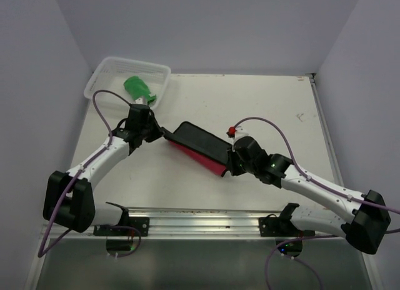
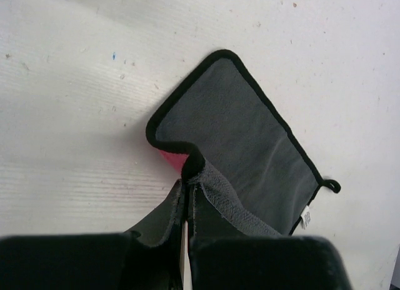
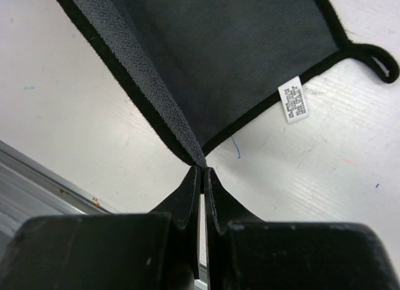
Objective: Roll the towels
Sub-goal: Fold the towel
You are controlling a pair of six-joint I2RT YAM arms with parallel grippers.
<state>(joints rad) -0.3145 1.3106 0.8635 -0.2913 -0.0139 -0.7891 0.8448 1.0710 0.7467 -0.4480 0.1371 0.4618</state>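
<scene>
the red towel (image 1: 201, 144), grey underside up, hangs stretched above mid-table between two arms, one corner pinched in the closed jaws of the left gripper (image 1: 164, 132), the opposite corner clamped tight in the right gripper (image 1: 229, 165), while the green towel (image 1: 137, 87) lies in the white mesh basket (image 1: 100, 77) at the far left.

The basket (image 1: 103, 74) is sitting at the far left corner of the desk (image 1: 269, 109), and the far towel (image 1: 136, 87) is lying inside it, toward its near right side. The near towel (image 1: 200, 143) is stretching across the middle of the desk, from far left to near right, between the two arms. The left end effector (image 1: 164, 133) is pinching its far-left corner, just near-right of the basket. The right end effector (image 1: 228, 157) is pinching its near-right corner. A rail (image 1: 200, 216) is running along the desk's near edge.
</scene>
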